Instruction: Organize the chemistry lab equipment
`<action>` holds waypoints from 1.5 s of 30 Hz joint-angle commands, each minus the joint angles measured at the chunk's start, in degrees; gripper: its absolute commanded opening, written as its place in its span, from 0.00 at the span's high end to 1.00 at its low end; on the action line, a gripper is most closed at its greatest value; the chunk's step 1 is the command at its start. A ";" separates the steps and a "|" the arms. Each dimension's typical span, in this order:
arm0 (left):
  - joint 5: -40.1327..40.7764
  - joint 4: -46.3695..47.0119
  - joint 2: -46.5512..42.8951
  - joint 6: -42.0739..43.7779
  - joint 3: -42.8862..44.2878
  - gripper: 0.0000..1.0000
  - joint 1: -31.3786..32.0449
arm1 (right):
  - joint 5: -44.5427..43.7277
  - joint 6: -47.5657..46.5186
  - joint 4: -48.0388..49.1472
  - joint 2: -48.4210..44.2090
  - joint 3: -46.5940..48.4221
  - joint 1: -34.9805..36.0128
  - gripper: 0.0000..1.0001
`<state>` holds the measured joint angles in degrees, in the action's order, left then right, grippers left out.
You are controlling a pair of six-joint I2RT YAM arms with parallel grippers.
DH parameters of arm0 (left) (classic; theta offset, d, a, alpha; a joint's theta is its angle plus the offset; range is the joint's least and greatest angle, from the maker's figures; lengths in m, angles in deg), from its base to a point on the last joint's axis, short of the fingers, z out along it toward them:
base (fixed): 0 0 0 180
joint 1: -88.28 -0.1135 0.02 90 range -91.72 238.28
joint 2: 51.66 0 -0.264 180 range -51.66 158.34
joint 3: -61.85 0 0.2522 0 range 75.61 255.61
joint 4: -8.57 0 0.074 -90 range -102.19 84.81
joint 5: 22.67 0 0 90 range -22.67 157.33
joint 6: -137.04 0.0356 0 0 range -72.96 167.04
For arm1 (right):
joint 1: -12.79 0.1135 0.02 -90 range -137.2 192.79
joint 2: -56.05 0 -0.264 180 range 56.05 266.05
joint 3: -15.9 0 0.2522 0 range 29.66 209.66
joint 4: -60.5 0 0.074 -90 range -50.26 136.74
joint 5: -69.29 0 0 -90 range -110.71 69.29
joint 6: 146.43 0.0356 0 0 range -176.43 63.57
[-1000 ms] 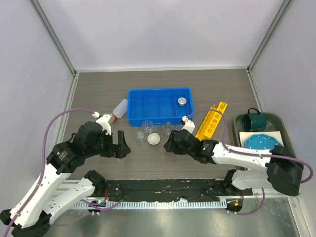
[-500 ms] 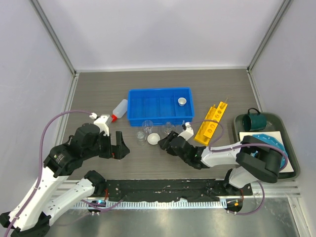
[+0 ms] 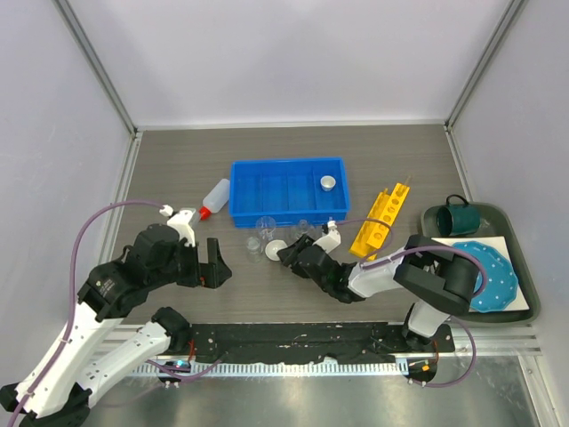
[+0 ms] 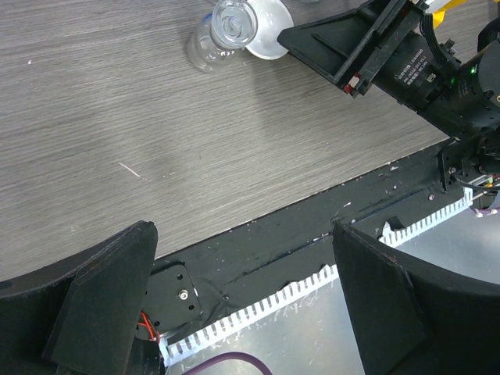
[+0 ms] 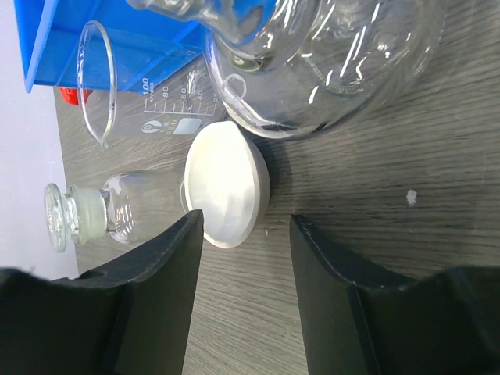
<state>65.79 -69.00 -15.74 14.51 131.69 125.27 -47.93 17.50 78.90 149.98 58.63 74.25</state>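
A small white dish (image 3: 276, 250) sits on the table in front of the blue tray (image 3: 267, 191). My right gripper (image 3: 287, 256) is open, its tips just short of the dish (image 5: 226, 185), not touching it. Near the dish are a stoppered glass bottle (image 5: 86, 215), a clear beaker (image 5: 117, 86) and a round glass flask (image 5: 328, 62). A second white dish (image 3: 328, 183) lies in the tray. The red-capped squeeze bottle (image 3: 215, 197) lies left of the tray. The yellow rack (image 3: 382, 218) lies to its right. My left gripper (image 3: 213, 262) is open and empty over the near table edge (image 4: 242, 234).
A grey tray (image 3: 526, 298) at the right holds a teal mug (image 3: 459, 218) and a blue dotted plate (image 3: 484, 271). A black strip with a toothed rail (image 4: 297, 289) runs along the table's near edge. In the left wrist view the right gripper (image 4: 351, 47) reaches toward the dish (image 4: 273, 23).
My right gripper has moved left toward the white dish, still open. My left arm has shifted slightly and stays open.
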 commanded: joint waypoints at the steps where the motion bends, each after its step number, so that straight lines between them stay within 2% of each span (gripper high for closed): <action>1: 0.66 -0.17 -0.68 0.28 -0.18 0.00 -0.25 | -2.40 1.04 3.17 1.87 1.79 0.34 0.51; 4: 1.01 -0.52 -0.94 0.54 -0.09 0.00 -0.25 | -2.31 0.87 2.82 2.22 2.14 0.34 0.60; 9: 1.01 -0.70 -0.77 0.63 0.09 0.00 -0.25 | -2.31 0.34 1.76 3.01 2.84 0.34 0.69; 15: 1.01 -0.96 -1.20 0.63 0.09 0.00 -0.25 | -2.04 -1.68 0.19 1.17 3.37 0.34 0.92; 16: 1.01 -1.05 -1.12 0.63 0.09 0.00 -0.25 | -1.96 -2.47 -1.82 0.30 3.46 0.34 0.99; 21: 1.10 -1.40 -1.29 0.89 0.35 0.00 -0.25 | -0.73 -10.98 -13.07 -7.07 7.49 0.42 0.99; 24: 1.01 -1.67 -1.29 0.89 0.88 0.00 -0.25 | 1.29 -16.25 -24.92 -11.39 11.52 0.95 0.99; 26: 1.01 -1.93 -1.38 0.89 1.32 0.00 -0.25 | 2.53 -19.42 -36.77 -15.78 14.43 1.48 0.99; 28: 1.01 -1.32 -1.38 0.63 1.41 0.00 -0.25 | 0.60 -22.84 -48.17 -20.51 18.83 2.44 0.99; 34: -0.22 0.88 -0.85 -0.51 0.97 0.00 -0.25 | -8.44 -27.52 -66.49 -30.73 27.97 2.18 0.99; 38: 0.05 0.97 -0.94 -0.69 1.41 0.00 -0.25 | -11.89 -31.46 -73.64 -31.27 34.73 -1.68 0.99; 45: 0.49 0.18 -1.03 -0.69 2.02 0.00 -0.25 | -4.34 -39.29 -72.77 -24.78 40.02 -17.14 0.99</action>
<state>66.22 -70.22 -16.66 14.20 131.64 125.27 -54.49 -15.07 7.89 120.76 94.74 64.08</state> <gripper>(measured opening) 0.996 0.047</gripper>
